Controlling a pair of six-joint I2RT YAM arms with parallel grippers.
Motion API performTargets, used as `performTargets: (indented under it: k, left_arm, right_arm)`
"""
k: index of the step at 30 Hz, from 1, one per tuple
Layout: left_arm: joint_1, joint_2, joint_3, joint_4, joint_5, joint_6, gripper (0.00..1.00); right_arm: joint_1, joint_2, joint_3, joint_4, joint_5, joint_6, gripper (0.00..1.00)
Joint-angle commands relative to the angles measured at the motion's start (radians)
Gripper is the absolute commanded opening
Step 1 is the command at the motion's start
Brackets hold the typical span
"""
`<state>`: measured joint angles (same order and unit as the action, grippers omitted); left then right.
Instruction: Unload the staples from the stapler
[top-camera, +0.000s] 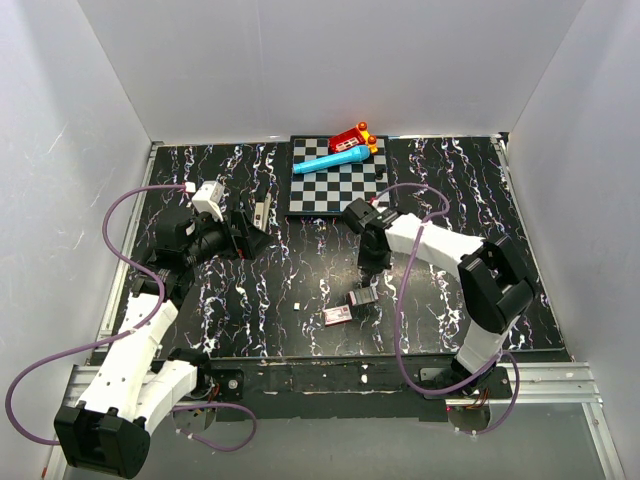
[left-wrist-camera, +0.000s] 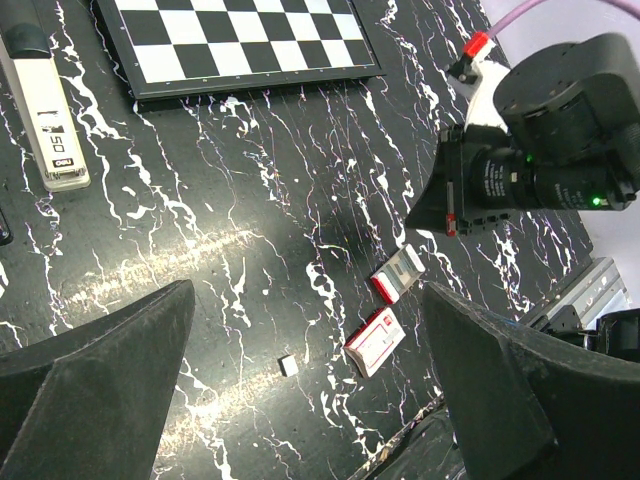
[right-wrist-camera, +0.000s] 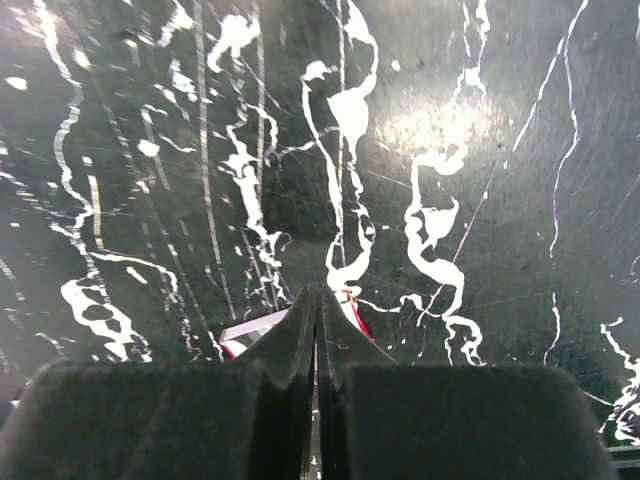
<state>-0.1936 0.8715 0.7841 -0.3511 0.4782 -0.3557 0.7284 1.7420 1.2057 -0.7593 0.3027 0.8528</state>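
Top view: the stapler (top-camera: 262, 212) lies upper left of centre, just beside the checkerboard's (top-camera: 335, 175) left edge and near the left pincer (top-camera: 255, 238).
Left wrist view: the pincer's fingers (left-wrist-camera: 100, 380) stand wide apart, with open counter (left-wrist-camera: 250, 250) between them.
Right wrist view: the right pincer (right-wrist-camera: 318, 300) is pressed together above the edge of a red-and-white box (right-wrist-camera: 245, 332).

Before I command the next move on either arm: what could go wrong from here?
1. The right gripper is shut with its tips over a white-and-red box; lowering may shove it.
2. The left gripper is open, but the stapler lies off to its side, near the checkerboard; a sloppy reach may push it there.
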Motion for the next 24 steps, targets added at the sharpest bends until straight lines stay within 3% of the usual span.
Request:
performTargets:
  k: [1,4,11,17,21,24]
  left_arm:
    - [-0.004,-0.011,0.009,-0.009,-0.007,0.012,0.98]
    - [-0.004,-0.011,0.01,-0.009,-0.006,0.012,0.98]
    - [-0.004,-0.017,0.007,-0.011,-0.023,0.012,0.98]
    - [-0.004,-0.022,0.01,-0.011,-0.027,0.012,0.98]
    - [-0.004,-0.029,0.009,-0.014,-0.038,0.014,0.98]
    - [-0.004,-0.038,0.007,-0.017,-0.05,0.014,0.98]
  right_arm:
    - [-0.003,-0.042,0.1,-0.028,0.049,-0.101,0.01]
    - [0.008,-0.099,0.098,0.041,-0.052,-0.181,0.01]
    - [0.048,-0.142,0.031,0.224,-0.356,-0.278,0.31]
    - [0.137,-0.082,0.057,0.238,-0.395,-0.222,0.39]
    - [0.229,-0.026,0.103,0.235,-0.35,-0.143,0.54]
    - [0.262,0.008,0.121,0.233,-0.332,-0.069,0.58]
